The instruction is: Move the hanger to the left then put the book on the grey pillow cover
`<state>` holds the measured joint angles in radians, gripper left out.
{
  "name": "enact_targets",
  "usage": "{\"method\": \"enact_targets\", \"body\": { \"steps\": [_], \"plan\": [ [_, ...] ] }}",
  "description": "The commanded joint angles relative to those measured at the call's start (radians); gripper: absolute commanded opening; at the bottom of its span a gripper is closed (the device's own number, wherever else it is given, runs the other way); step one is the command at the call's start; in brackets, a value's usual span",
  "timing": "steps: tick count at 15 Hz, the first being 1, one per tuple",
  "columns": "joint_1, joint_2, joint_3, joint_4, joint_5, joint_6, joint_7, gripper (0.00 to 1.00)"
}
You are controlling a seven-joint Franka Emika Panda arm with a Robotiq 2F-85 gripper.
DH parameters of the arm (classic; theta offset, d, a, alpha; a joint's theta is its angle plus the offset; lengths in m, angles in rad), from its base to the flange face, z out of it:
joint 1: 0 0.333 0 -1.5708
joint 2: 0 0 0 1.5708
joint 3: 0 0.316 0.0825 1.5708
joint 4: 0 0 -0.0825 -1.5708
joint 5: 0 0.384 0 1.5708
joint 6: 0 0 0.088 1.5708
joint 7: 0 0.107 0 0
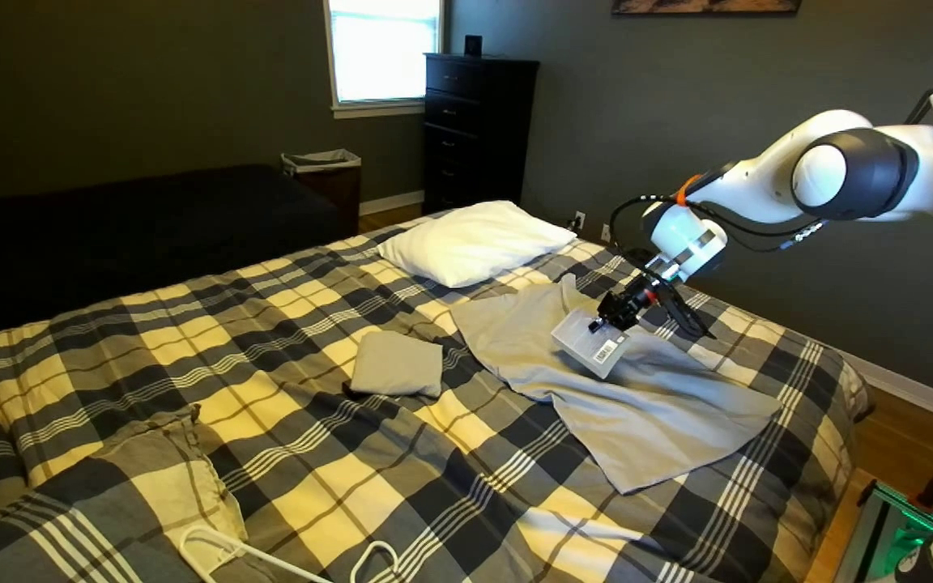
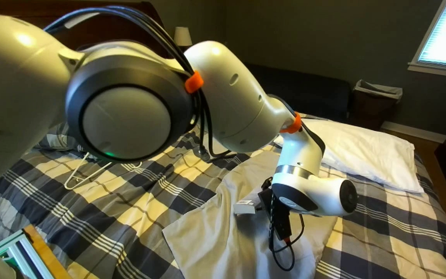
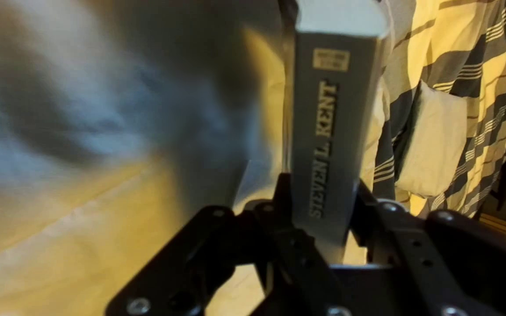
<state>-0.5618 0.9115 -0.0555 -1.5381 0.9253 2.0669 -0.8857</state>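
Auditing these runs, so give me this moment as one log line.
tool: gripping book | book: tilted over cover, contact unclear | hanger: on bed, apart from cover | pending: book release

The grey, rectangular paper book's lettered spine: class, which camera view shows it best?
The wrist view: the book's lettered spine faces the camera, STEVEN L. KENT readable. Neither exterior view gives legible spine lettering; they show the book's barcoded face and pale end.

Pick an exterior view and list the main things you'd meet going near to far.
In an exterior view: hanger → tan folded square → white pillow → dark dresser. Left out for overlap: grey pillow cover, book.
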Motion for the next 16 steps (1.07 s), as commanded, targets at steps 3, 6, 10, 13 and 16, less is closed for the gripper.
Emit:
{"method": "enact_targets", "body": {
  "steps": [3,6,10,13,16],
  "plan": [
    [-0.015,0.12,0.003,0.154,0.017,-0.008,0.022,0.08],
    [-0.013,0.153,-0.011,0.205,-0.015,-0.022,0.061,0.08],
    [0.008,0.176,-0.04,0.237,-0.082,-0.014,0.181,0.72],
    [0.024,0.162,-0.055,0.23,-0.14,0.027,0.28,0.95],
    [0.067,0.068,-0.107,0.133,-0.138,0.2,0.312,1.0]
  ]
}}
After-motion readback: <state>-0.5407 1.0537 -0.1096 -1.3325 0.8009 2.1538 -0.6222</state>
